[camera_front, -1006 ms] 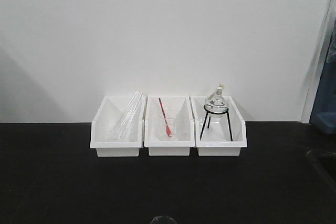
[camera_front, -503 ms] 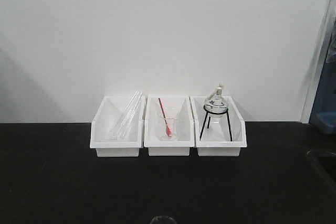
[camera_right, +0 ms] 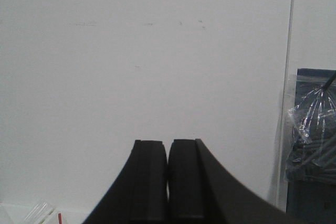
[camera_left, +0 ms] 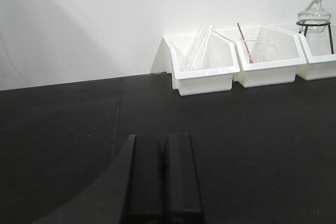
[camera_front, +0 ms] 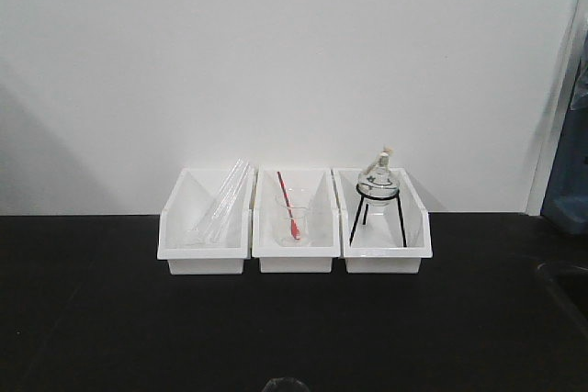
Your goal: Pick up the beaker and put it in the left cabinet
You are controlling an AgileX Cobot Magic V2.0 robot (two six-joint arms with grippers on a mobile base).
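- Since the left gripper (camera_left: 163,140) and right gripper (camera_right: 168,145) are clenched empty, reaching unopened would topple glassware.
- The red-stick beaker (camera_front: 296,223), centre frame, invites mistaken picking.

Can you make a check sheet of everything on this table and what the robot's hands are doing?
Surface: black countertop.
Job's things: left cabinet nothing seen; a glass rim at the bottom edge, maybe the beaker.
Clutter: three white bins holding glass tubes, a beaker with red stick, a flask on tripod.
Grippers: left gripper and right gripper both shut, empty.
Cables: nothing seen.
Surroundings: white wall.
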